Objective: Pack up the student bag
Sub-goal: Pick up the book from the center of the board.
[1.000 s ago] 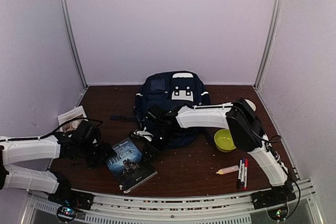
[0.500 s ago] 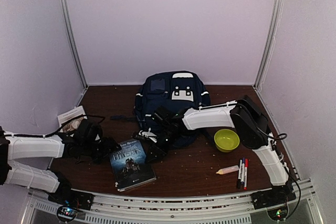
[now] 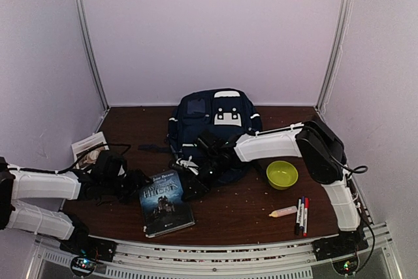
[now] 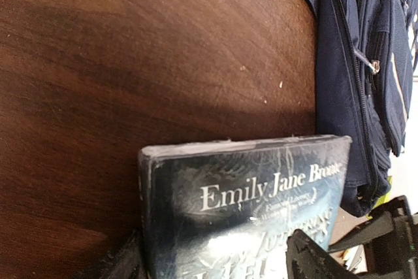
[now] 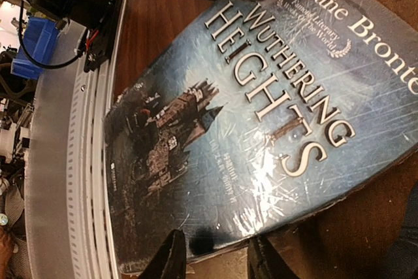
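Now, step in hand: book handling. Both arms meet at the book (image 3: 164,202), which is tilted just in front of the student bag (image 3: 212,125). We judge nothing is packed yet.
Student bag: stands at the back, front panel facing us. Its zips look shut in the left wrist view, and we see no open mouth.
Left gripper (image 4: 215,258): jaws wide, straddling the book on its side away from the bag. We see no clamp.
Right gripper (image 5: 217,256): fingers partly parted at the book's edge nearer the bag. Gripping or only touching, we cannot tell.
Unpacked nearby: green bowl (image 3: 281,174) just beside the bag and markers (image 3: 302,215) farther in front, both on the right arm's side.
Next move, our guess: needs a firm hold on the book and an opened compartment before any lift toward the bag.
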{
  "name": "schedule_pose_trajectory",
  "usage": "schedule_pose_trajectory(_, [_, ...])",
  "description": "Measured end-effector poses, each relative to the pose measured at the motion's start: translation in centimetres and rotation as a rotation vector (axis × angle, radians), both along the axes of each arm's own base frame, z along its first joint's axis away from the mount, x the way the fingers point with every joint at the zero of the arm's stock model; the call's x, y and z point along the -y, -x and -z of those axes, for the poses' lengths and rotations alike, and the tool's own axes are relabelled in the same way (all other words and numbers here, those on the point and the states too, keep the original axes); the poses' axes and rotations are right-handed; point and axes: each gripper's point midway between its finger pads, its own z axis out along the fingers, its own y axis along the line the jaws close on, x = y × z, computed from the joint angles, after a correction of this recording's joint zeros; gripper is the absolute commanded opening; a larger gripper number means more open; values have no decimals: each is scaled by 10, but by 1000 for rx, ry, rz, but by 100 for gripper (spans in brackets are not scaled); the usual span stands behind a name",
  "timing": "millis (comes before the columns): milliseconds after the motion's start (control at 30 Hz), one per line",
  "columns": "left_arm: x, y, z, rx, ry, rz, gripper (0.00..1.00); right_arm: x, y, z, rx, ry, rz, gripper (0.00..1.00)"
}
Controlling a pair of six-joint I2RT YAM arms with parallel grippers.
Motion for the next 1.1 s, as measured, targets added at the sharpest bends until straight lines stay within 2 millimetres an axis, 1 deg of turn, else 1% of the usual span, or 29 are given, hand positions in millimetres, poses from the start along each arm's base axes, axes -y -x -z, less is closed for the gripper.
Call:
schedule_pose_trajectory(233, [6, -4, 1, 6, 21, 13, 74, -9, -5, -47, 11, -81, 42, 35])
schedule_pose_trajectory(333, [11, -11, -1, 7, 23, 21, 74, -9, -11, -53, 17, -68, 64, 35])
schedule_pose_trajectory(433, [16, -21, -1, 2, 12, 27, 73, -5, -20, -53, 24, -35, 100, 35])
schedule_pose_trajectory(567, [23, -29, -2, -4, 1, 43, 73, 3, -40, -49, 54, 4, 161, 36])
schedule_pose_trajectory(667, [31, -36, -1, -12, -6, 71, 73, 12, -64, -46, 84, 21, 225, 37])
schedule_pose_trajectory(733, [39, -38, -1, -18, 3, 98, 73, 15, -81, -49, 107, 6, 262, 39])
schedule_pose_trajectory(833, [46, -41, 0, -21, 8, 126, 72, 22, -97, -50, 112, -2, 302, 44])
schedule_pose_trajectory(900, [49, -43, 0, -20, 13, 138, 73, 29, -97, -46, 103, 6, 311, 48])
schedule_pose_trajectory(1000, [53, -44, -1, -14, 22, 149, 73, 39, -86, -37, 64, 38, 305, 53])
schedule_pose_trajectory(1100, [54, -45, -1, -11, 26, 152, 72, 47, -74, -31, 21, 74, 289, 61])
